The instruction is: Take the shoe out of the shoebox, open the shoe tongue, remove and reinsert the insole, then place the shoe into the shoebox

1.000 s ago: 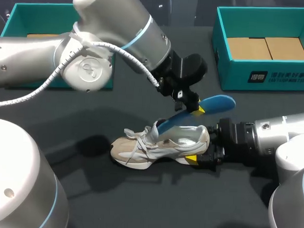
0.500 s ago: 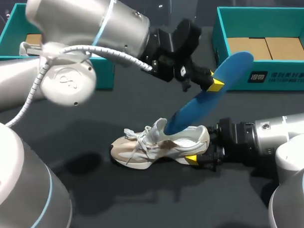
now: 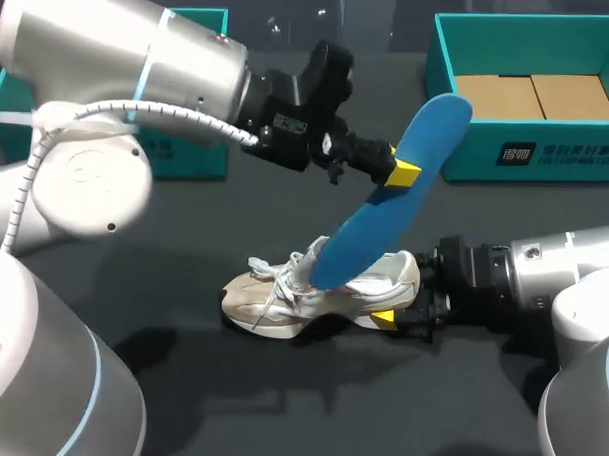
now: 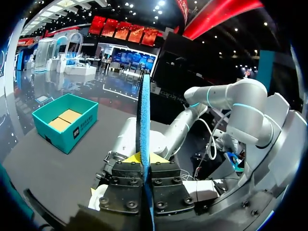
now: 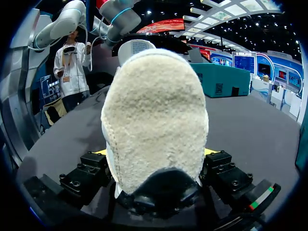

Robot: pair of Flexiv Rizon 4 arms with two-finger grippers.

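Insole (image 3: 356, 233), blue, slants steeply up above the shoe (image 3: 272, 297). Its far end has swung left since half a second ago, while its near end is in the air above the shoe. The left gripper (image 3: 399, 172) pinches it edge-on and has drifted left. The right gripper (image 3: 410, 294) stays clamped on the shoe's heel at mid-table, nearer than the right shoebox (image 3: 527, 156).
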